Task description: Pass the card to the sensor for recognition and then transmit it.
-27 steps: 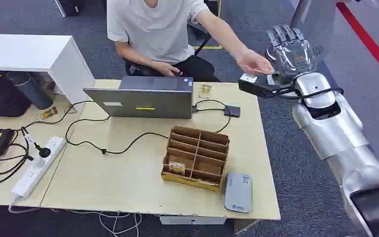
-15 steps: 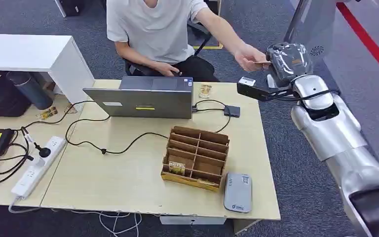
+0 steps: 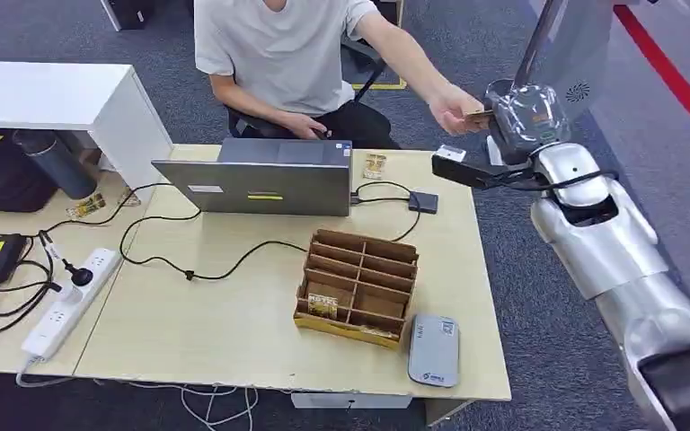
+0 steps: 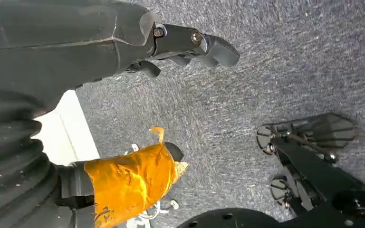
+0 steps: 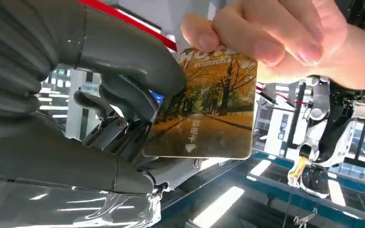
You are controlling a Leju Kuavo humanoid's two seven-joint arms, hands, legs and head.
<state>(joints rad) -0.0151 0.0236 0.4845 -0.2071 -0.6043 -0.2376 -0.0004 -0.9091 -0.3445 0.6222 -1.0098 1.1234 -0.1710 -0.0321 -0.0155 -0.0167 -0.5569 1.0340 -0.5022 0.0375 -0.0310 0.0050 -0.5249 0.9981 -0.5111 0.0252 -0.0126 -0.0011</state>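
Note:
My right hand (image 3: 526, 112) is raised beyond the table's far right corner. It pinches a card (image 5: 204, 114) printed with an autumn tree avenue between thumb and fingers (image 5: 123, 61). A seated person's hand (image 5: 266, 33) grips the same card's opposite edge. In the head view the card (image 3: 480, 115) shows as a thin sliver between the two hands. A grey card sensor (image 3: 433, 349) lies flat near the table's front right edge. My left hand (image 4: 52, 57) hangs over the carpet with fingers apart and nothing in it.
A wooden divided card box (image 3: 357, 287) stands mid-table with a card in a front slot. A laptop (image 3: 256, 184), cables, a power strip (image 3: 65, 303) and a small black hub (image 3: 422, 201) lie on the table (image 3: 207, 332). A white cabinet (image 3: 63, 103) stands at the left.
My right hand's fingers went from spread upward to curled around the card. The person's hand stayed beside my hand, holding the card's edge.

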